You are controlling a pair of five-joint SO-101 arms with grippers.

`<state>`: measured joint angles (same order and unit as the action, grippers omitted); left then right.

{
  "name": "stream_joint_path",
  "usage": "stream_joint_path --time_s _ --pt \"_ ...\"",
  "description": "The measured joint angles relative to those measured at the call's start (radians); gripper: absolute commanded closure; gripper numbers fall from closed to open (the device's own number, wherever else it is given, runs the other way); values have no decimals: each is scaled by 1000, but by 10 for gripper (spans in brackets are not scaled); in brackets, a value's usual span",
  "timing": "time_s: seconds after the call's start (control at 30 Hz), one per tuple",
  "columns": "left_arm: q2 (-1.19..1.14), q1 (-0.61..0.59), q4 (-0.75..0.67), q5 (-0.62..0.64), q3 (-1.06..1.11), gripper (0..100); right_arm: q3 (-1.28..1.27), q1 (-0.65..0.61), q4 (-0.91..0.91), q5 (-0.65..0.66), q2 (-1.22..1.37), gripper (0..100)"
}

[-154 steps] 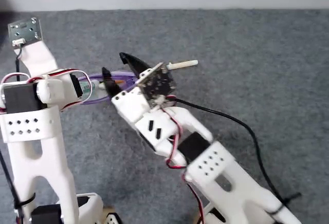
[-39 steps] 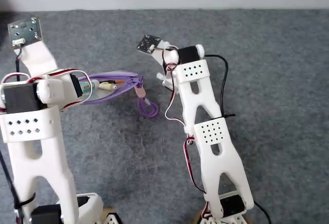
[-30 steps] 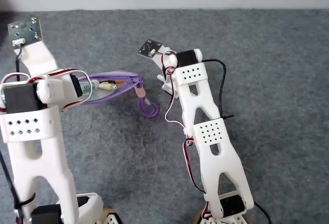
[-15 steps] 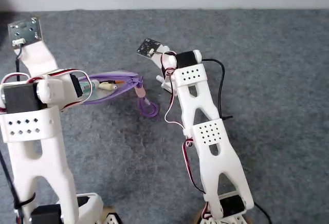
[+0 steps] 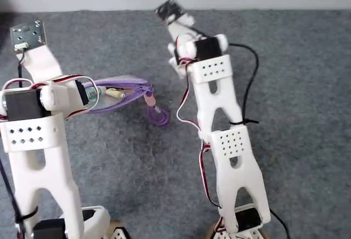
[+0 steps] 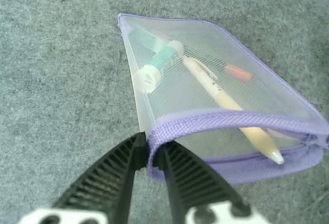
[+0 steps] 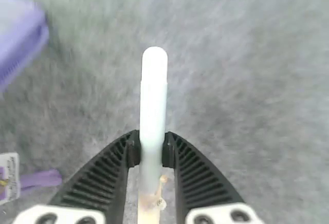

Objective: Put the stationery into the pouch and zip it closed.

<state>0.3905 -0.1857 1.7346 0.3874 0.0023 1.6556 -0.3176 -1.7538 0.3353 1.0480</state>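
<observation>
Grey mat (image 5: 296, 85) under both arms, and you're mid-load here. Your left arm (image 5: 38, 140) sits at the near left. Your right arm (image 5: 219, 102) is stretched toward the mat's far edge, well apart from the pouch (image 5: 118, 92).

The pouch lies on its side just beside the left arm, mouth unzipped. Your left gripper (image 6: 151, 149) is pinched tight on the corner of the zip band, holding that mouth up. Inside are a cream pen (image 6: 226, 106) with its tip poking past the zip, a green tube (image 6: 159, 62) and something small and orange (image 6: 238, 72).

Your right gripper (image 7: 152, 149) is clamped on a white pen (image 7: 153, 95), which sticks straight out beyond the fingertips. The purple strap (image 5: 159, 115) trails on the mat off the zip end.

By my read, this piece is on its way in and zipping isn't started. Next you'll need to swing the right arm over to the mouth and line the white pen along the pouch. Clear the cream pen's tip, slide in, then let go. Watch that poking tip, it could foul the zip.
</observation>
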Motion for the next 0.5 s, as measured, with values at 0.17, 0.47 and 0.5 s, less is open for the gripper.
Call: stream_joint_path --time_s 0.17,0.47,0.5 --pt "0 0 0 0 0 989 -34 31 0 -25 -157 991" --pt "0 0 0 0 0 989 -474 75 0 -61 -629 991" --pt "0 0 0 0 0 989 -542 75 0 -71 -698 991"
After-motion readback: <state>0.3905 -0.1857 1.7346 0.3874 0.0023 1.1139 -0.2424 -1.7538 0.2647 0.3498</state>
